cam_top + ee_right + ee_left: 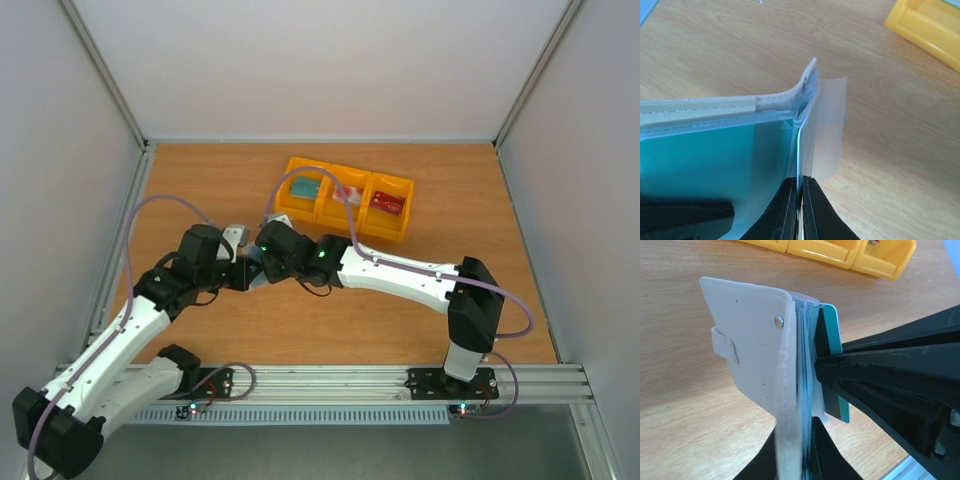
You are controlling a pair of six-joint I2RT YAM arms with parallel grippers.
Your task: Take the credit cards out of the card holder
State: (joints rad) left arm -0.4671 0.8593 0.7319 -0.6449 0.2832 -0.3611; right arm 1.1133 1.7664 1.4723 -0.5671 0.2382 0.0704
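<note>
The cream-beige card holder (pixel 750 335) stands on edge above the table, its strap tab facing left. My left gripper (pixel 797 427) is shut on its lower edge. A teal credit card (pixel 832 332) sticks out of the holder's translucent sleeves. My right gripper (pixel 800 185) is shut on that card's thin edge (pixel 799 150), and its black fingers (pixel 880 370) reach in from the right. In the top view the two grippers (pixel 248 272) (pixel 263 243) meet at the holder (pixel 233 236), left of the table's middle.
A yellow three-compartment tray (pixel 404 228) lies at the back, with a teal card (pixel 303 187), a pinkish red-and-white card (pixel 347 193) and a dark red card (pixel 388 203), one in each compartment. Grey walls surround the wooden table (pixel 450 200).
</note>
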